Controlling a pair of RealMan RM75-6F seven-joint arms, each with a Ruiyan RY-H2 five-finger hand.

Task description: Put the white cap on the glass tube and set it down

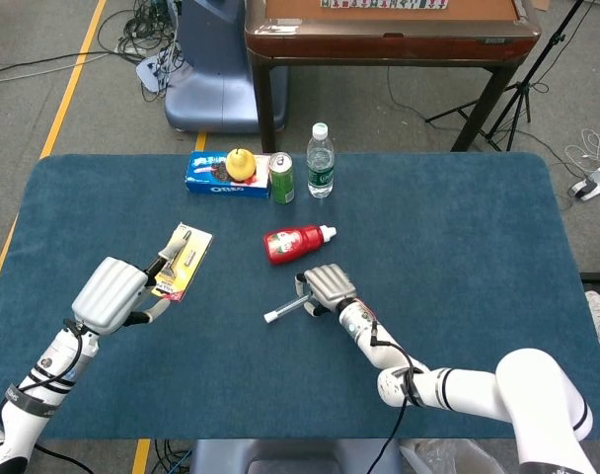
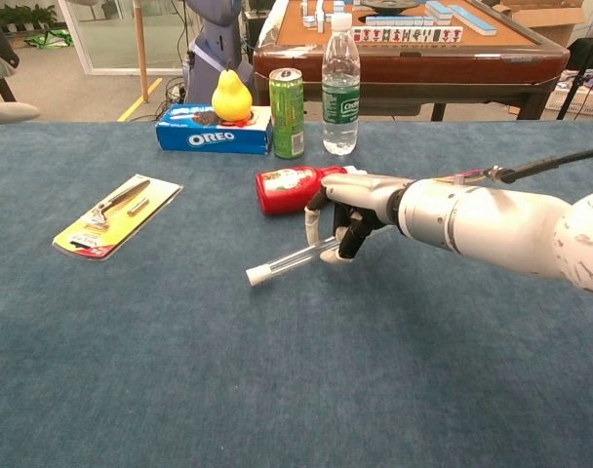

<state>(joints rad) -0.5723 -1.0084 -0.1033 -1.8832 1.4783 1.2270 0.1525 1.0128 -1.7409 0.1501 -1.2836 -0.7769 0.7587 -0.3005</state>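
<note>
Near the middle of the desk (image 1: 458,237), the glass tube (image 2: 295,261) lies almost flat on the blue cloth, its white cap (image 2: 256,277) already seated on the end that points toward my left side. My right hand (image 2: 347,216) is down over the other end, and its fingers (image 2: 312,226) are curled around the tube, pinching it low against the surface. From the chest view I cannot tell whether the tube fully rests on the cloth or hangs a hair above it.

Just behind the hand lies a red ketchup bottle (image 1: 292,243) on its side, close enough that I should mind it. Further back stand a green can (image 1: 281,178), a water bottle (image 1: 321,161) and an Oreo box (image 1: 217,175) with a yellow pear (image 1: 241,163) on top.

My left hand (image 1: 111,293) is well apart at the left, fingers curled in and holding nothing, high above a carded razor pack (image 1: 181,261).

I judge the capping done and the set-down step in hand. Next I need to ease the right fingers apart without rolling the tube, then lift the hand straight up, clear of the ketchup bottle.
</note>
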